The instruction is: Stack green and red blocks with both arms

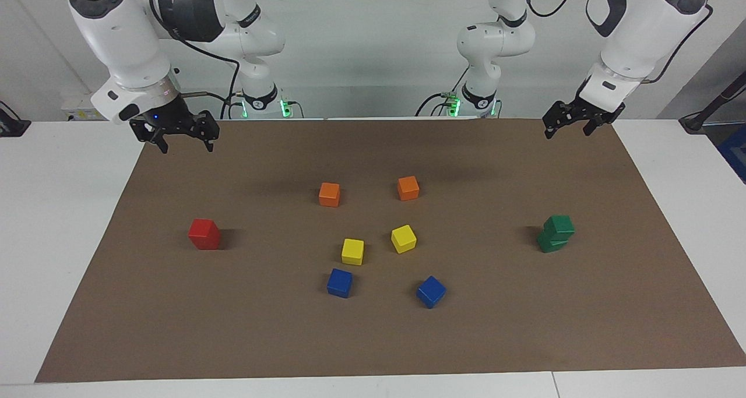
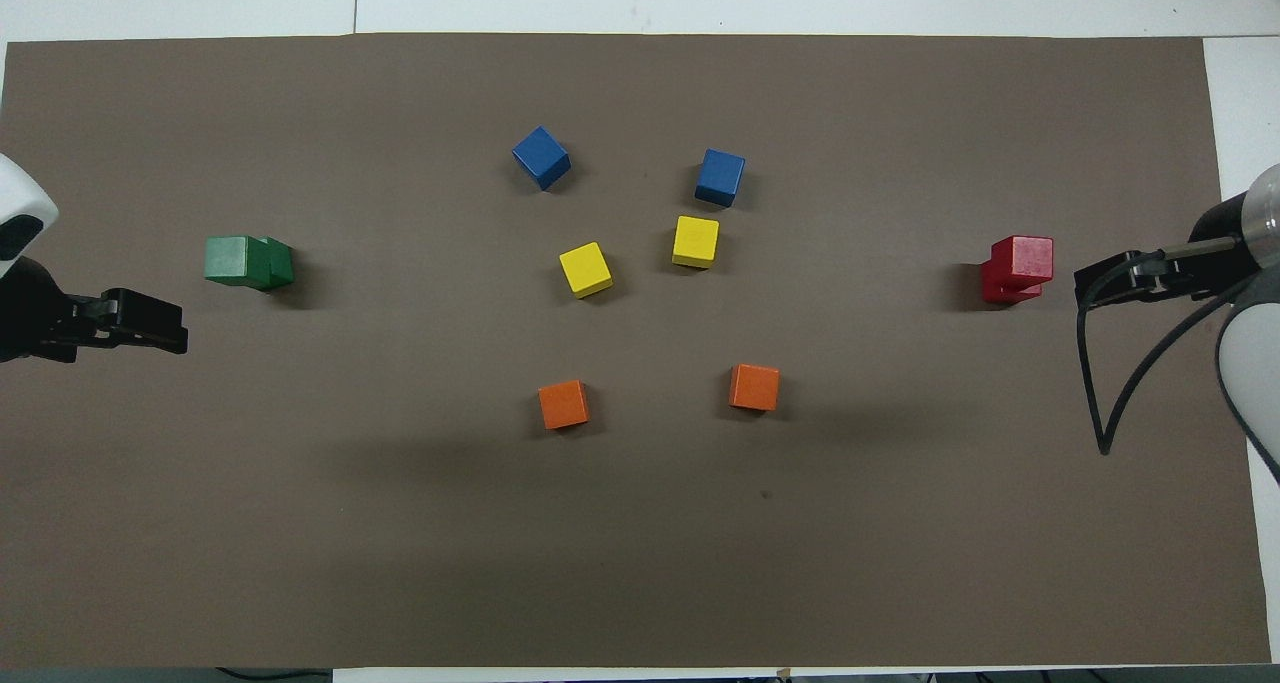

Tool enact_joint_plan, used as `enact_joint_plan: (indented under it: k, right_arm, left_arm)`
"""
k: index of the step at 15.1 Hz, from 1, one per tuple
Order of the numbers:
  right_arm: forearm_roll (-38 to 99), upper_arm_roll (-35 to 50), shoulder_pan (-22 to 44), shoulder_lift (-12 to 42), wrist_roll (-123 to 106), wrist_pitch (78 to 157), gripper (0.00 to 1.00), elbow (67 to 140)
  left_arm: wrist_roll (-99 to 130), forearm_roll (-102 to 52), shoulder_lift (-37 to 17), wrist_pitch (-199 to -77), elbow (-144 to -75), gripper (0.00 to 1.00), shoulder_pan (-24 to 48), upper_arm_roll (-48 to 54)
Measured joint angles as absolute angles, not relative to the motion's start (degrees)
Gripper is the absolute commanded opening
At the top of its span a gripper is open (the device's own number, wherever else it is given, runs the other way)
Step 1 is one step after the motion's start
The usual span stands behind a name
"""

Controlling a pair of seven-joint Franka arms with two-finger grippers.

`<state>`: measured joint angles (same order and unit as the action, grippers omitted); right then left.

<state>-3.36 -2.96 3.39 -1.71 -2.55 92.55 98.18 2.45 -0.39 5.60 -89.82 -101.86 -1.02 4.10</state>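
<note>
Two dark green glossy cubes (image 1: pixel 556 233) stacked at mid-height of the facing view, toward the left arm's end of the brown mat (image 1: pixel 373 340) on the white bench (image 1: pixel 58 211). Upper cube twisted and shifted off the lower one, yet resting on it. Two bright red glossy cubes (image 1: pixel 204 233) stacked likewise at mid-height, toward the right arm's end. Close to a single block in the facing view, plainly two offset ones from overhead.

Left gripper (image 1: pixel 574 121) up in the air at the top of the facing view, over the mat's corner at the left arm's end, fingers spread, holding nothing. Right gripper (image 1: pixel 175 133) raised over the other top corner, fingers parted too, nothing between them. Both arms waiting, well apart from the stacks.

Deciding relation: green stack roughly straight down the facing view from the left gripper, red stack roughly straight down from the right gripper, so each arm nearest to one colour. No long axis on a cube; only the twist of each top cube to match, should a regrip be wanted.

Judged complete or nearly so, with no green or red cube lying loose. Likely risk: the overhang of the top cubes.

No containers on the bench. Two orange cubes (image 1: pixel 329 194), two yellow cubes (image 1: pixel 352 251) and two blue cubes (image 1: pixel 340 282) loose in the middle of the mat, no part of the task.
</note>
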Motion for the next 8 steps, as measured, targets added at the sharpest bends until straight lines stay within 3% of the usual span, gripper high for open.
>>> enact_joint_plan:
  k: [8]
  right_arm:
    - [-3.36,-2.98,3.36,-1.71,-2.55,92.45,1.00,98.18]
  left_arm:
    - [2.45,-0.43,5.87,-89.78,-101.13,1.00,-0.11,4.11]
